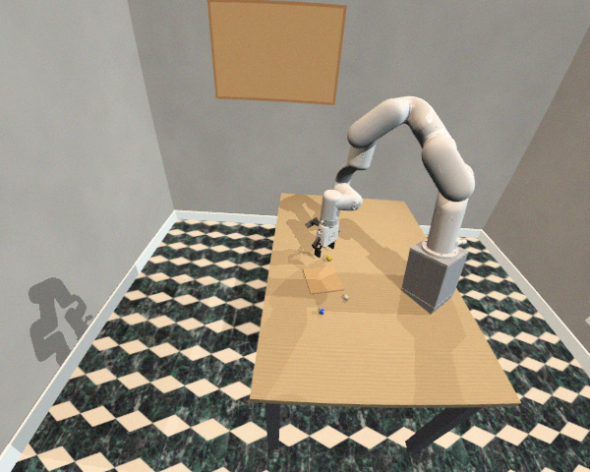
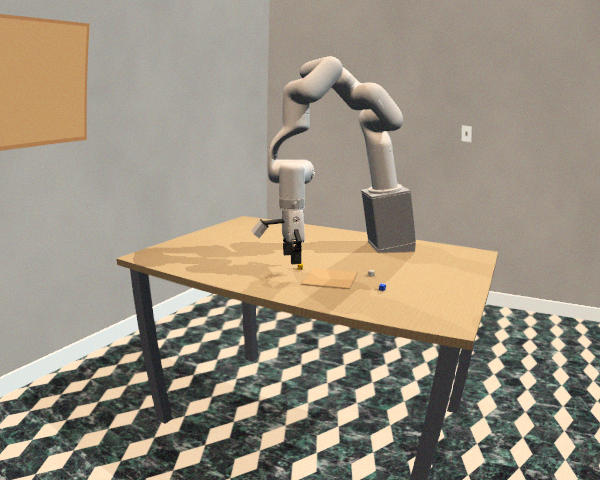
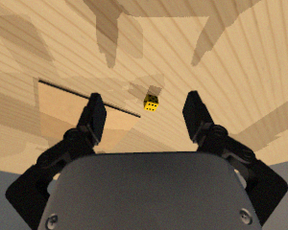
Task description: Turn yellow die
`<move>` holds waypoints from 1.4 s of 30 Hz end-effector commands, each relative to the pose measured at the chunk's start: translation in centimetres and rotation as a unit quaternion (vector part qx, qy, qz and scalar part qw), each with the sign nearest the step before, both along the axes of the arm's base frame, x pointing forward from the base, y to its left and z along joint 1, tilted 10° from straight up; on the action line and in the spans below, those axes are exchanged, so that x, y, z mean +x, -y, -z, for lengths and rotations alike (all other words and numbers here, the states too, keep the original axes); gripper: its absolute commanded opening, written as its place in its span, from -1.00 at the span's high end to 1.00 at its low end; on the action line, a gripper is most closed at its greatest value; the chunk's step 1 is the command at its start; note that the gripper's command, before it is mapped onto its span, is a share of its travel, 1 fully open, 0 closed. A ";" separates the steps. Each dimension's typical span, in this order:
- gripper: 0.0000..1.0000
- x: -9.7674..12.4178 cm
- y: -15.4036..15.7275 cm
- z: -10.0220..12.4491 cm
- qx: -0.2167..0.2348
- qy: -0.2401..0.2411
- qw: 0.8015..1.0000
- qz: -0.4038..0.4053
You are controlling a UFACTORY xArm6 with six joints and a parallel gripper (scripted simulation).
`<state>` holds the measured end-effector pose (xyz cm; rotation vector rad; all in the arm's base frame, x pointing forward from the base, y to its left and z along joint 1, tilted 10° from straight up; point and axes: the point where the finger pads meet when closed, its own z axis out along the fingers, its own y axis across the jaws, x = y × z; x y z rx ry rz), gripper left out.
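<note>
The yellow die (image 3: 151, 103) lies flat on the bare table top, just off the far corner of the tan mat (image 3: 77, 112). It also shows in the top view (image 1: 329, 258) and the exterior view (image 2: 300, 266). The mat (image 1: 323, 278) (image 2: 329, 278) lies flat on the table. My gripper (image 3: 144, 102) hangs a little above the die, fingers wide open and empty, with the die below the gap between them. It shows above the die in the top view (image 1: 323, 249) and the exterior view (image 2: 293, 256).
A grey die (image 1: 345, 296) and a blue die (image 1: 322, 311) lie on the table beyond the mat's near side; they also show in the exterior view, grey (image 2: 371, 271) and blue (image 2: 381, 287). The arm's grey base block (image 1: 433, 276) stands at the table's right edge.
</note>
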<state>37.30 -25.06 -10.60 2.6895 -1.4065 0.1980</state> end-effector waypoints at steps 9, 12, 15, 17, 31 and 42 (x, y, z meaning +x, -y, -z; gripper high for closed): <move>-1.00 -0.1 -6.6 1.0 -0.003 0.002 1.000 0.000; -1.00 -0.2 -7.3 1.1 -0.003 0.002 1.000 0.000; -1.00 -0.2 -9.5 1.4 -0.003 0.002 1.000 0.000; -1.00 -0.3 -11.0 1.7 -0.003 0.002 1.000 0.000; -1.00 -0.6 -18.9 2.9 -0.003 0.002 1.000 0.000; -1.00 -0.6 -20.4 3.2 -0.003 0.002 1.000 0.000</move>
